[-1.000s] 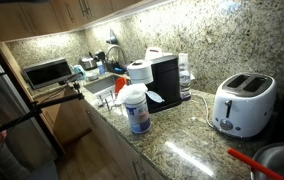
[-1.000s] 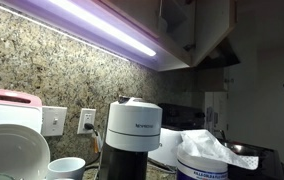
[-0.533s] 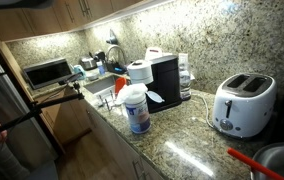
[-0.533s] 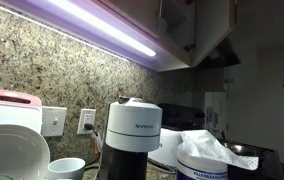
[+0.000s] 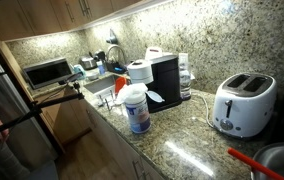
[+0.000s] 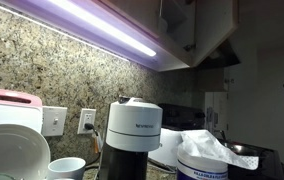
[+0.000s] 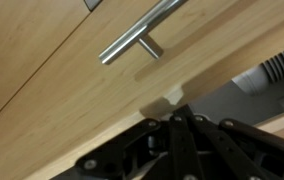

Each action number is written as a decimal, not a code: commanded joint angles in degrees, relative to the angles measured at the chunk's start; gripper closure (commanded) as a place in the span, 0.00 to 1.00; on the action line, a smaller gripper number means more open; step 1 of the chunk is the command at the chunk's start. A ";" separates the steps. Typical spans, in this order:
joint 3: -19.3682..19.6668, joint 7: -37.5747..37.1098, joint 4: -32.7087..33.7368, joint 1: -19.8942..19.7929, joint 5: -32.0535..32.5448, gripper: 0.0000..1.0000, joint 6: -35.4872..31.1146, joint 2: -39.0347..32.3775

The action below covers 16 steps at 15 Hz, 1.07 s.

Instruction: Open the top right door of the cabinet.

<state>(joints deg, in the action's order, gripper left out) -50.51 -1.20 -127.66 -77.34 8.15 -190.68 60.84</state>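
In the wrist view the brown wooden cabinet [image 7: 62, 70] fills most of the picture, and a slim silver bar handle [image 7: 140, 36] crosses its door near the top. My gripper [image 7: 180, 108] comes in from the bottom edge, its black fingers pressed together with nothing between them. Its tips sit right at the door's lower edge, below the handle and apart from it. The upper cabinet also shows in both exterior views, along the top of the frame [image 5: 42, 14] and at the top right above the light strip [image 6: 214, 28]. The arm itself cannot be made out there.
On the granite counter [image 5: 187, 145] stand a white toaster [image 5: 244, 103], a black coffee machine [image 5: 164, 80], a wipes tub [image 5: 134, 108] and a clear bottle. A sink [image 5: 100, 88] and a microwave [image 5: 48, 71] lie further along.
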 commanded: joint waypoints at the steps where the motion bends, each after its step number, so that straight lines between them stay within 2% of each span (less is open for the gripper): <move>1: 2.10 1.26 -0.85 -2.97 -0.65 1.00 -0.46 1.93; 9: 3.37 1.07 -1.77 -6.46 -0.82 1.00 -0.11 4.87; 16: 6.51 0.54 -4.87 -10.45 -1.31 1.00 0.65 9.08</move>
<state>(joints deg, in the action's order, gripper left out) -45.18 -1.20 -130.99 -84.64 8.00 -190.63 67.88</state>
